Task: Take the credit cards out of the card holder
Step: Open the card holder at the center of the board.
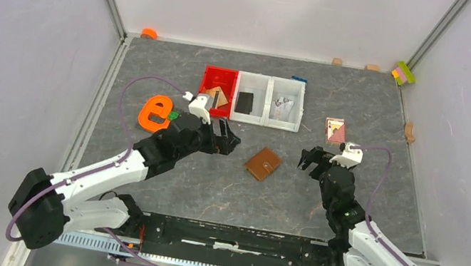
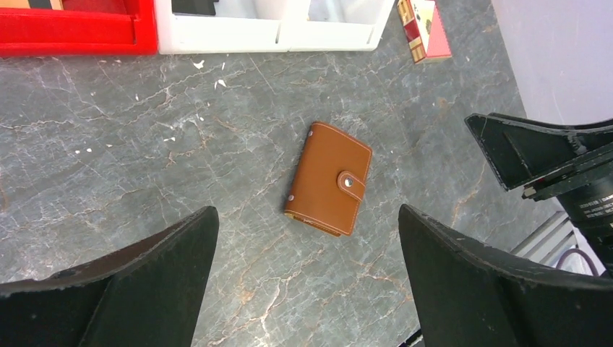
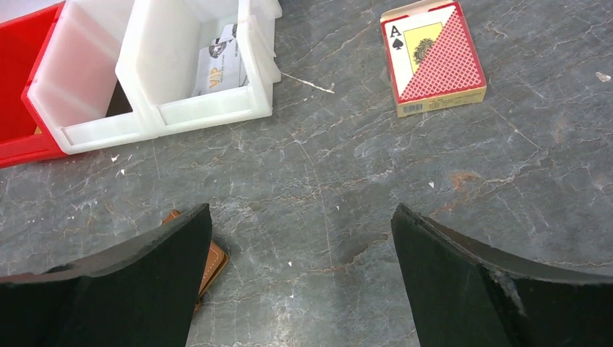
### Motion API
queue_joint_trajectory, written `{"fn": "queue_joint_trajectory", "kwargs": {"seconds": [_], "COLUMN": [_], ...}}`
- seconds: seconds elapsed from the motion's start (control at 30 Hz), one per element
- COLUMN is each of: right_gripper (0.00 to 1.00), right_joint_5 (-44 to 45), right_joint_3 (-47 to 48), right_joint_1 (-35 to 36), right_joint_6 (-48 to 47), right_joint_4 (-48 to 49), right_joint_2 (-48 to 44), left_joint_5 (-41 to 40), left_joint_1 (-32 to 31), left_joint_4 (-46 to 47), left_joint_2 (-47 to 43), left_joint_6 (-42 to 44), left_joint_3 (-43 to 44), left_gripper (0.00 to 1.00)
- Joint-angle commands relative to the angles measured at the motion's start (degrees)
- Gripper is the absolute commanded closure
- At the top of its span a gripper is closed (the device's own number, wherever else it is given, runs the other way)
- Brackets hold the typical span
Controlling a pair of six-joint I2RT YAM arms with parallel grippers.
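Note:
The card holder [image 1: 263, 164], a brown leather wallet, lies closed on the grey table between my two arms. In the left wrist view the card holder [image 2: 329, 178] has its snap tab fastened. Only its corner [image 3: 211, 264] shows in the right wrist view, behind my left finger. No dark grey credit cards are in sight; they are hidden. My left gripper [image 1: 229, 138] is open and empty, just left of the wallet and apart from it [image 2: 307, 289]. My right gripper [image 1: 308, 159] is open and empty, to the wallet's right [image 3: 300, 289].
A red bin [image 1: 204, 89] and two white bins [image 1: 265, 120] stand in a row behind the wallet; one white bin [image 3: 217, 108] holds a pale card. A red playing-card box [image 1: 335, 129] lies at the right [image 3: 434, 61]. An orange letter piece [image 1: 154, 112] lies at the left.

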Motion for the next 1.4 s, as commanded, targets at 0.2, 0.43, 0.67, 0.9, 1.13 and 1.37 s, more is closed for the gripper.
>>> {"fn": "queue_joint_trajectory", "kwargs": {"seconds": [0.2, 0.43, 0.67, 0.9, 1.13, 1.37], "right_gripper": [0.02, 0.02, 0.02, 0.02, 0.03, 0.03], "right_joint_5": [-0.34, -3.32, -3.77, -6.4, -5.65, -6.4], "right_joint_3": [4.82, 7.52, 5.89, 4.77, 4.61, 5.36], "right_joint_1": [-0.08, -0.08, -0.09, -0.12, -0.08, -0.12], "right_joint_6": [1.16, 2.4, 3.18, 2.57, 0.93, -0.31], "right_joint_4": [-3.39, -6.89, -4.7, -1.68, -0.64, -0.55], "right_joint_2": [4.83, 9.87, 7.94, 7.82, 8.97, 11.19], "left_joint_5": [9.47, 18.63, 19.14, 13.06, 6.65, 8.9], "left_joint_1": [-0.21, -1.79, -5.6, -6.63, -6.62, -6.57], "left_joint_4": [-1.75, -4.87, -8.98, -14.87, -17.13, -16.63], "left_joint_2": [11.35, 21.45, 31.37, 37.48, 41.36, 44.31], "left_joint_6": [6.13, 6.31, 6.94, 9.83, 12.48, 14.72], "left_joint_3": [5.96, 10.57, 16.79, 22.15, 25.49, 27.74], "left_gripper": [0.05, 0.12, 0.16, 0.18, 0.19, 0.29]}}
